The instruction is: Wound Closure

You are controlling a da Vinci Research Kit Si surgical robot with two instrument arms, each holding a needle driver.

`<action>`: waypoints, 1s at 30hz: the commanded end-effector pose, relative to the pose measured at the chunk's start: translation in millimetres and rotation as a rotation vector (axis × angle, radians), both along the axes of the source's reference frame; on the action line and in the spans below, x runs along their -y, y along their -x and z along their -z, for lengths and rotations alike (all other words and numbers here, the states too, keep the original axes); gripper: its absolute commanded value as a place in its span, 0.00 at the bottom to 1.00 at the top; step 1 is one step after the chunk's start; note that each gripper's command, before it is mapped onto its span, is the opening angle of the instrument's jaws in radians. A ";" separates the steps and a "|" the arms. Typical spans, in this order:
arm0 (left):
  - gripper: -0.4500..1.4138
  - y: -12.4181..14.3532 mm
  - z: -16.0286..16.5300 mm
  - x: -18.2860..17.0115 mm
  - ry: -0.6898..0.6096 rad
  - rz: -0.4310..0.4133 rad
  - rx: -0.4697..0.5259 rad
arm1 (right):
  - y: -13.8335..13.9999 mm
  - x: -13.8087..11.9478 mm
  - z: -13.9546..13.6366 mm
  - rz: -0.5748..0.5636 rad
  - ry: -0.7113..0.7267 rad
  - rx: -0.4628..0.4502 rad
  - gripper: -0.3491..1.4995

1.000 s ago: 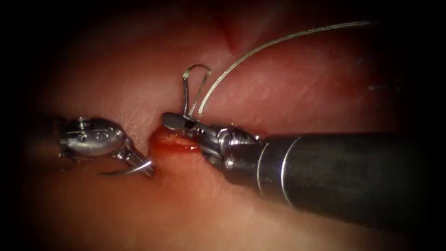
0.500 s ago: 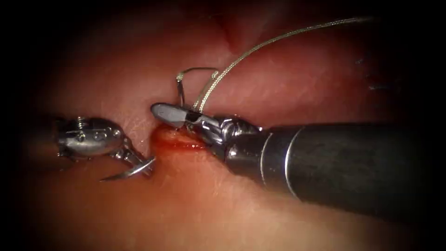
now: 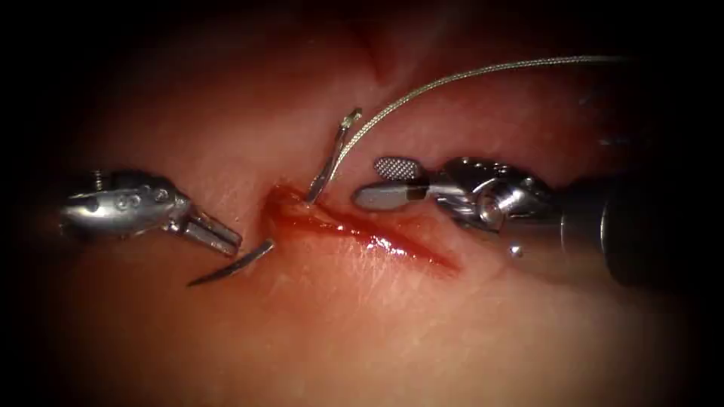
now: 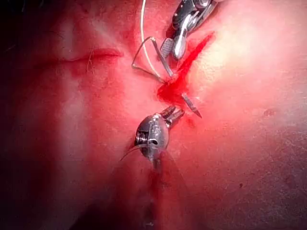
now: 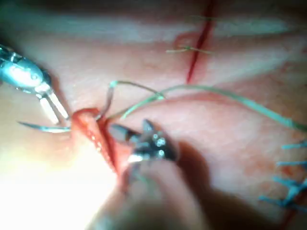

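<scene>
Needle point(image 3: 230, 265) sits through the tissue point(image 3: 362, 316), tip out left of the cut point(image 3: 362, 234), tail at its 12 o'clock trailing thread point(image 3: 452, 77). Left gripper point(image 3: 215, 235) empty, jaws slightly apart, just beside the tip. Right gripper point(image 3: 388, 183) released, empty, 3 o'clock of the tail.

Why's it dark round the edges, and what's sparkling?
Endoscope view: light pools on the tissue, edges dark; glare on the red fluid and on the open, empty left tool and right tool; needle through the cut. Right wrist view: right tool casts shadow.

Curved needle point(image 3: 230, 265) through cut's point(image 3: 362, 234) left end
</scene>
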State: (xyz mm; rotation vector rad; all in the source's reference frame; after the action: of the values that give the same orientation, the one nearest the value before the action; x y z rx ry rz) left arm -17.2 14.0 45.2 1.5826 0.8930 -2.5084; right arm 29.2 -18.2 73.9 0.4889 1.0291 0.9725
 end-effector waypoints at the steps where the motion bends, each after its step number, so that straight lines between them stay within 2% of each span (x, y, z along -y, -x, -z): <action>1: 0.40 0.4 -0.5 -0.2 0.016 0.004 0.021 | -0.6 0.1 -0.2 0.014 -0.006 -0.014 0.94; 2: 0.43 0.3 0.0 -0.5 0.052 0.017 0.060 | -0.4 0.3 -0.1 0.037 0.001 -0.027 0.90; 5: 0.48 0.5 0.5 -0.5 0.090 0.041 0.097 | -0.5 0.6 -0.3 0.076 0.002 -0.015 0.90; 11: 0.53 1.0 0.5 0.6 0.127 0.008 0.185 | -0.6 1.2 -1.0 0.099 0.008 -0.002 0.90; 23: 0.49 0.9 -0.7 1.9 0.166 -0.073 0.261 | -0.8 1.4 -1.2 0.107 0.021 -0.002 0.89; 30: 0.45 2.2 -0.8 1.6 0.176 -0.050 0.297 | -1.2 1.7 -1.6 0.108 0.031 0.002 0.89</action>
State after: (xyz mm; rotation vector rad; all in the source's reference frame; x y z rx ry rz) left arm -19.1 12.3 45.3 1.7903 0.6461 -2.1666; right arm 29.7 -19.9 74.9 0.5122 1.0030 0.8605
